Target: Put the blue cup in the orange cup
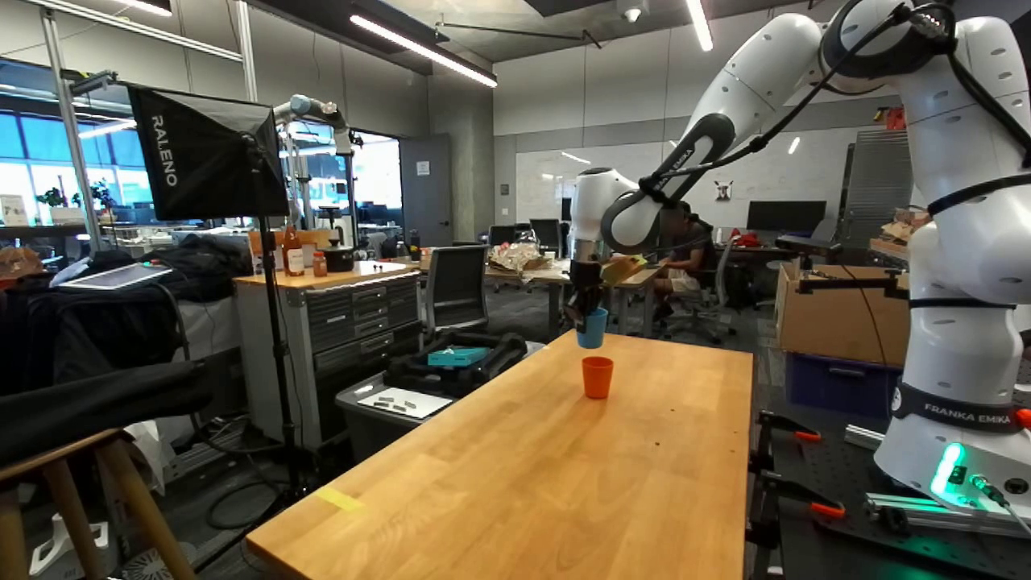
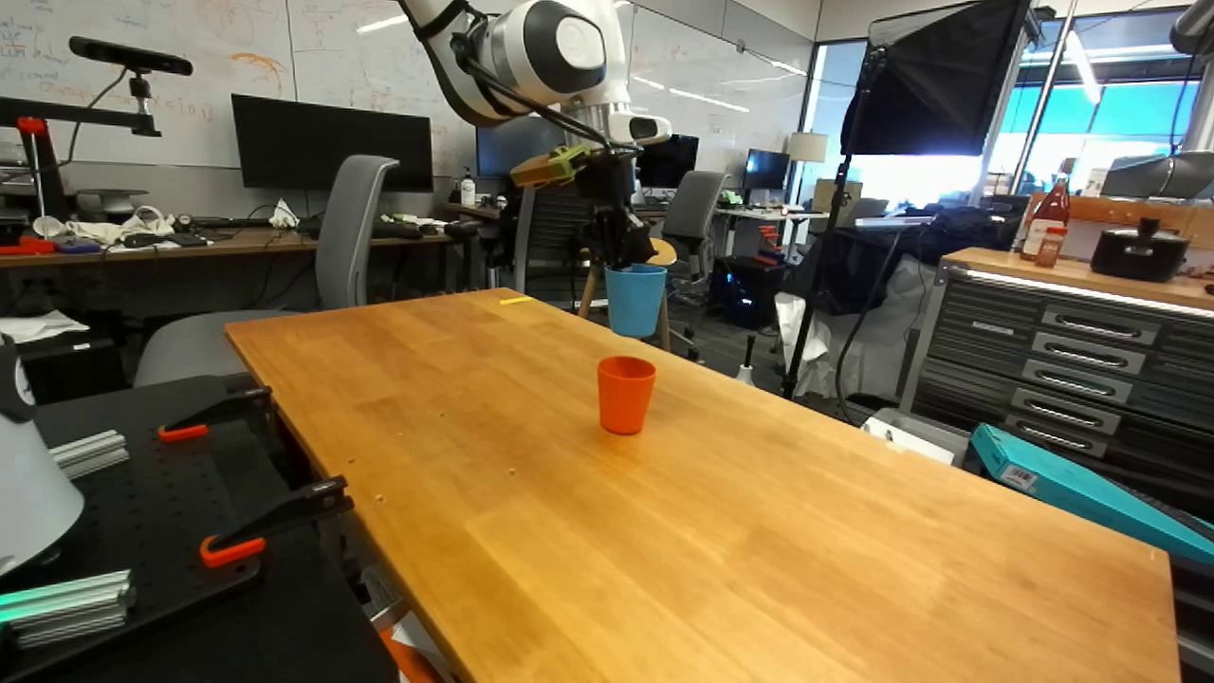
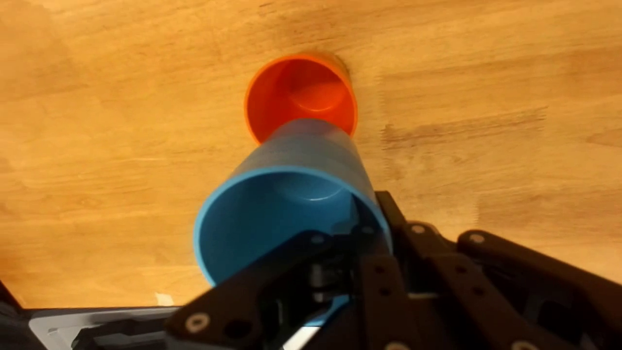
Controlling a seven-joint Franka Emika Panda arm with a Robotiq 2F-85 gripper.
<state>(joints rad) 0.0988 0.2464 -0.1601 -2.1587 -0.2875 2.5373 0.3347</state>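
The orange cup (image 1: 598, 380) stands upright on the wooden table. It also shows in an exterior view (image 2: 626, 398) and in the wrist view (image 3: 303, 90), with its opening facing up. My gripper (image 3: 373, 214) is shut on the wall of the blue cup (image 3: 262, 209), one finger inside the rim and one outside. In both exterior views the blue cup (image 1: 593, 330) (image 2: 635, 302) hangs upright or nearly so, in the air above table height, apart from the orange cup. In the wrist view the blue cup's base covers part of the orange cup's opening. The inner fingertip is partly hidden.
The wooden table (image 1: 515, 475) has a yellow tape strip (image 1: 340, 499) near one end. Black clamps (image 2: 285, 517) with orange tips sit by the robot-side edge. A grey bin (image 1: 362, 411) and a drawer cabinet (image 1: 354, 318) stand beyond the opposite edge.
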